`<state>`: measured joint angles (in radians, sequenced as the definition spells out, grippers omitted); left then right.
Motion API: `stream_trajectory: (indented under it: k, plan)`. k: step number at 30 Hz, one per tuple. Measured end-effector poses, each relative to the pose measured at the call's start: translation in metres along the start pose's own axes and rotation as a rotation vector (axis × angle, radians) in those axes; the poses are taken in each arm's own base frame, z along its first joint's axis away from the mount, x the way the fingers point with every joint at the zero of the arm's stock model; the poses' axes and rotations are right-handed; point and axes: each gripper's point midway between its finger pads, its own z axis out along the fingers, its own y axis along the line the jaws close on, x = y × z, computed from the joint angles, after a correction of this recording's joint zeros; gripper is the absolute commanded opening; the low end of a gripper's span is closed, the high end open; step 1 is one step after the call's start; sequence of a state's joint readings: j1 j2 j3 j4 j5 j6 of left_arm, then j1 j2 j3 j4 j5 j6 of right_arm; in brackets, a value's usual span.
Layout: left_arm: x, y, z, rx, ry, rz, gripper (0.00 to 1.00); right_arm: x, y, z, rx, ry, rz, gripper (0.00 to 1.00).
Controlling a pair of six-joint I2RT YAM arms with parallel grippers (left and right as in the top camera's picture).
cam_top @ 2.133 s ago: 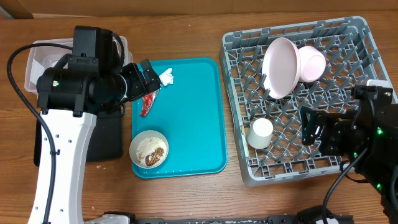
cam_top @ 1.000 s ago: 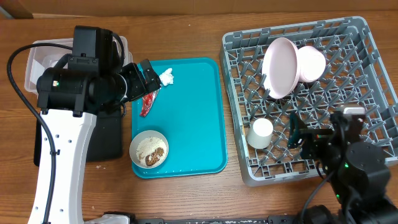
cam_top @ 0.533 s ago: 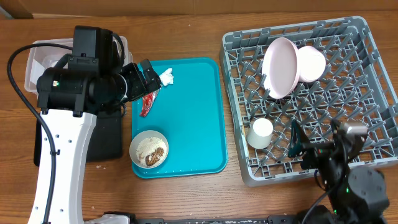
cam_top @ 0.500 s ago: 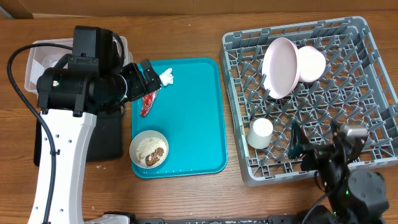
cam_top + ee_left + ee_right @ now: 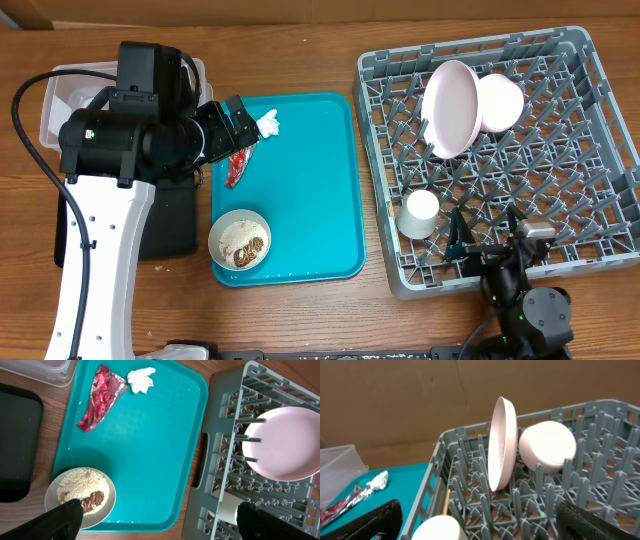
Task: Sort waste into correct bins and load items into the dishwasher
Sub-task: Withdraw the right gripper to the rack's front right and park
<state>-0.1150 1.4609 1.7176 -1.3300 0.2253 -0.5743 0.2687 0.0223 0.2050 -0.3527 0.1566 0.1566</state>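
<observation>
The left gripper (image 5: 165,524) held nothing. Its jaws were spread wide, with one dark fingertip (image 5: 65,520) in each lower corner of the wrist view. In the overhead view it hung over the 9 o'clock edge of the teal tray (image 5: 310,180). The red wrapper (image 5: 238,165) lay right at that edge. The white tissue (image 5: 267,124) was just beside the wrapper at 1 o'clock, close to the far rim. The cream bowl (image 5: 240,240) sat in the tray's 7 o'clock corner near the rim, holding rice scraps (image 5: 82,492) with brown bits. From the wrapper across to the 3 o'clock rim the tray showed bare teal. The clear tub (image 5: 60,95) at 10 o'clock and the black tray (image 5: 170,225) at 8 o'clock were both partly hidden under the left arm (image 5: 130,140).

The right gripper (image 5: 480,527) was also spread wide and held nothing. It sat low at the 6 o'clock edge of the grey rack (image 5: 375,70). The white cup (image 5: 418,213) stood among the pegs near the rack's 7 o'clock corner, at the gripper's 10 o'clock. The pink plate (image 5: 450,105) stood on edge toward 12 o'clock, with the pink bowl (image 5: 500,102) just beside it at 3 o'clock. A strip of wooden table (image 5: 360,300) separated the tray and the rack.
</observation>
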Motion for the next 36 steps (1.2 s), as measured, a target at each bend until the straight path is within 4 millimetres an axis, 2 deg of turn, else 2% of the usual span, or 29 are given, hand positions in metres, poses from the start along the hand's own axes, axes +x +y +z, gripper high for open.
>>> stream_trajectory:
  k: [10, 23, 36]
  plan:
    - [0.000, 0.000, 0.000, 0.000, 0.000, 0.000, 1.00, 0.020, -0.002, 0.016, -0.013, -0.060, 0.008, 1.00]
    - [0.000, 0.000, 0.000, -0.001, 0.000, 0.000, 1.00, 0.019, 0.010, 0.017, -0.069, -0.093, 0.011, 1.00]
    - [0.000, 0.000, 0.000, -0.001, 0.000, 0.000, 1.00, 0.019, 0.010, 0.017, -0.069, -0.092, 0.012, 1.00]
